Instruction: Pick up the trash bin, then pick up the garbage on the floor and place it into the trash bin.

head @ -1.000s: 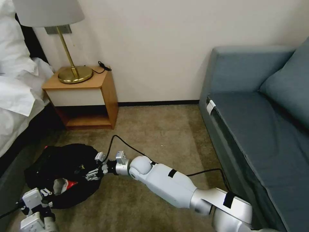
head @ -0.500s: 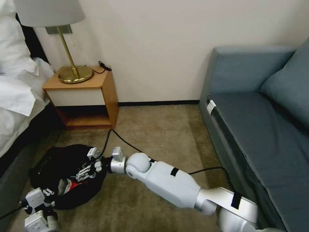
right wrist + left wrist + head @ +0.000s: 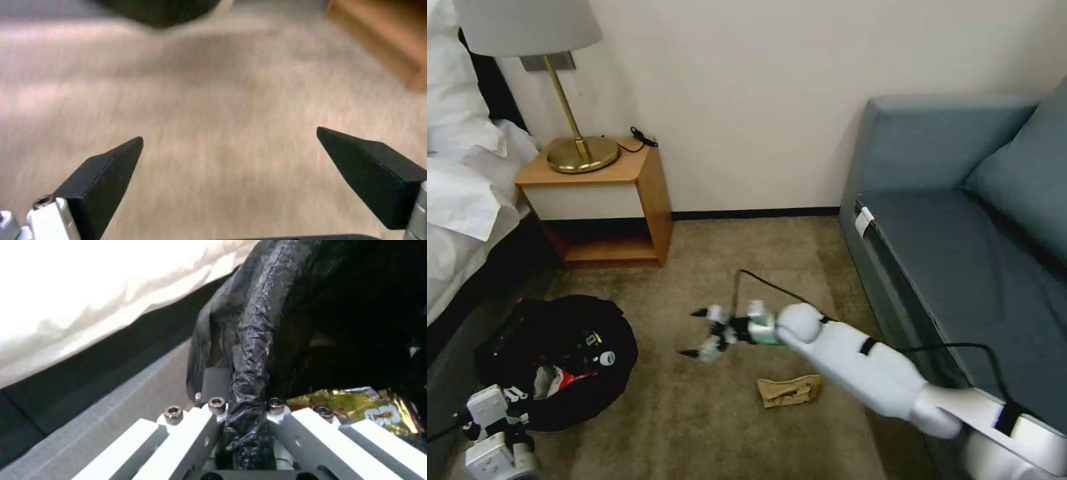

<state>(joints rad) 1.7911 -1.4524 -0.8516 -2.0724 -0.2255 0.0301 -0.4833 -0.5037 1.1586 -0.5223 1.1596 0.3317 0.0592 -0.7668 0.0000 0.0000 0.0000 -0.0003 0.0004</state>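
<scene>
While left gripper [image 3: 242,413] clamps trash bin [image 3: 570,333], tan wrapper [image 3: 789,391] lies apart.

Crinkly glossy plastic lines the trash bin [image 3: 560,333]

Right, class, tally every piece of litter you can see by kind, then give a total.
Red-and-white wrapper: 1
Gold snack wrapper: 1
Small bottle: 1
Tan paper wrapper: 1
Total: 4
</scene>
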